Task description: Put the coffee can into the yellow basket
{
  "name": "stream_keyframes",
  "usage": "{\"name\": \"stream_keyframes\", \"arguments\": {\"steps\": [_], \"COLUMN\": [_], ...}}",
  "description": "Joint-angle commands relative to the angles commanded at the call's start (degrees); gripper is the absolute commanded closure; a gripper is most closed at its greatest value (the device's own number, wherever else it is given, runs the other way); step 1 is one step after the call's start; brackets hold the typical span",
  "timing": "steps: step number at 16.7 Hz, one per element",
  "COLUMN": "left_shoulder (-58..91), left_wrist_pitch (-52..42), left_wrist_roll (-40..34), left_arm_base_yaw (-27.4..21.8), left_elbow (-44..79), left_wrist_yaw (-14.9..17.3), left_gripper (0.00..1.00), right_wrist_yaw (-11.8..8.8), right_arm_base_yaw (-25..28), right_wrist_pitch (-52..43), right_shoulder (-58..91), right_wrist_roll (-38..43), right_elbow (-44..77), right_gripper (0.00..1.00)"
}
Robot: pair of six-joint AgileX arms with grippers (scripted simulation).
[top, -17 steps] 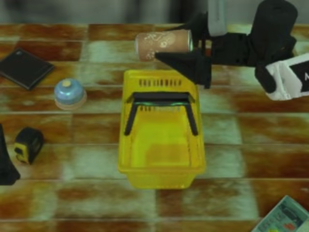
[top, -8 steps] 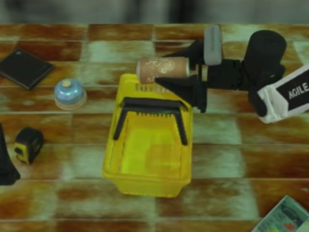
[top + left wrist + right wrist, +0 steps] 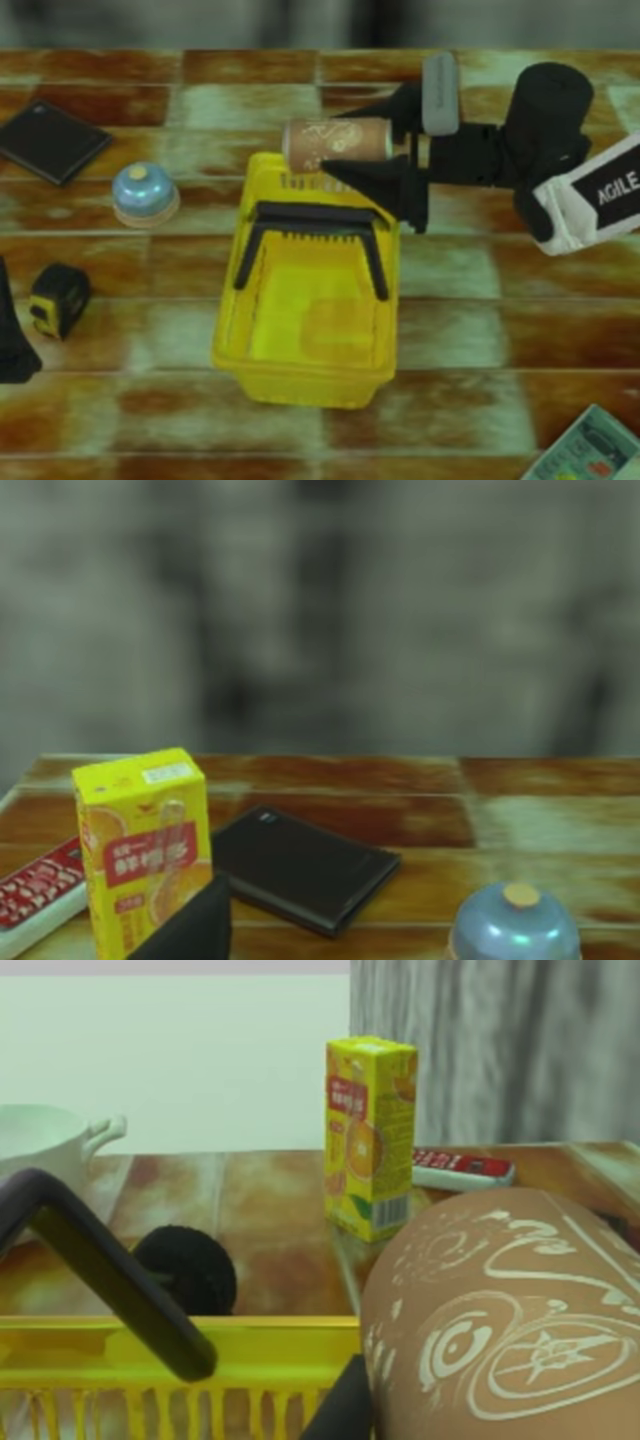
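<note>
The coffee can lies on its side in the air, tan-orange with pale swirls, just over the far rim of the yellow basket. My right gripper is shut on the coffee can, one finger on each side of it. In the right wrist view the coffee can fills the near corner, above the basket's slotted far wall and a black handle. The handles are folded across the basket's far half. My left gripper stays parked at the table's left edge.
A blue-grey bell, a black notebook and a yellow tape measure lie left of the basket. A calculator sits at the front right corner. A juice carton and a white pot show in the right wrist view.
Over the last second my right gripper came down and nearer with the can, and the basket slid left and turned a little. Nothing has moved in the last half second.
</note>
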Motion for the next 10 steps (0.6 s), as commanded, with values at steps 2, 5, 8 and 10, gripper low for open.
{"name": "stream_keyframes", "arguments": {"steps": [2, 5, 8, 10], "left_shoulder": [0.0, 0.0, 0.0, 0.0], "left_wrist_pitch": [0.0, 0.0, 0.0, 0.0], "left_wrist_roll": [0.0, 0.0, 0.0, 0.0], "left_arm_base_yaw": [0.0, 0.0, 0.0, 0.0], "left_elbow": [0.0, 0.0, 0.0, 0.0], "left_wrist_yaw": [0.0, 0.0, 0.0, 0.0], "left_gripper": [0.00, 0.00, 0.00, 0.00], "right_wrist_yaw": [0.0, 0.0, 0.0, 0.0], "right_arm_base_yaw": [0.0, 0.0, 0.0, 0.0], "right_wrist_pitch": [0.0, 0.0, 0.0, 0.0], "right_shoulder": [0.0, 0.0, 0.0, 0.0], "right_wrist_roll": [0.0, 0.0, 0.0, 0.0], "right_elbow": [0.0, 0.0, 0.0, 0.0], "right_gripper": [0.25, 0.02, 0.00, 0.00]}}
